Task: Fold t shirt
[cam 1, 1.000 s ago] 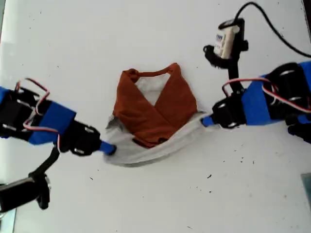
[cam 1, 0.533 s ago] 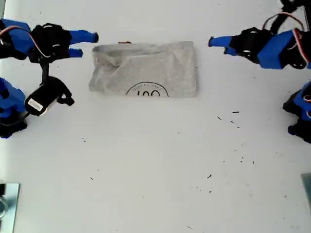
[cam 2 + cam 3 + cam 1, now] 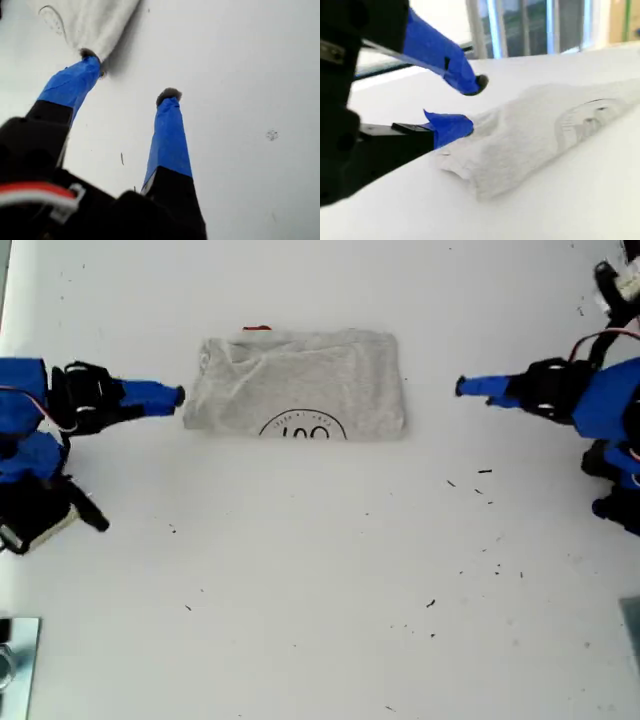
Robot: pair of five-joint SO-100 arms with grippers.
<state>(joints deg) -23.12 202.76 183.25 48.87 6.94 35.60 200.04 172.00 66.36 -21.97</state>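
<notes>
T shirt (image 3: pixel 300 380), seen in the exterior view as a neat grey rectangle lying flat on the white worktop (image 3: pixel 320 590), half of a black circular print (image 3: pixel 303 428) showing at its near edge and a sliver of rust-orange peeking from its far edge. It sits between two blue-tipped arms. My second gripper (image 3: pixel 178 395) comes in from the exterior view's left, its tips right at the cloth's short edge; my first gripper (image 3: pixel 463 388), from the exterior view's right, points at the opposite short edge but stands well apart from it. In the first wrist view, my first gripper (image 3: pixel 130 75) has its fingers spread wide with only bare worktop between them; a corner of the t shirt (image 3: pixel 95 20) appears just past one fingertip, and contact cannot be confirmed from here. In the second wrist view, my second gripper (image 3: pixel 472 104) also has its fingers parted, holding nothing: the lower finger rests against the rumpled edge of the t shirt (image 3: pixel 535 130), the upper one hovers above it. The fold looks nearly finished, sleeves tucked away inside. If one more fold is wanted, the next move calls for closing the second gripper's fingers on that edge and carrying it across toward the first gripper's side; otherwise, both arms need only draw clear.
</notes>
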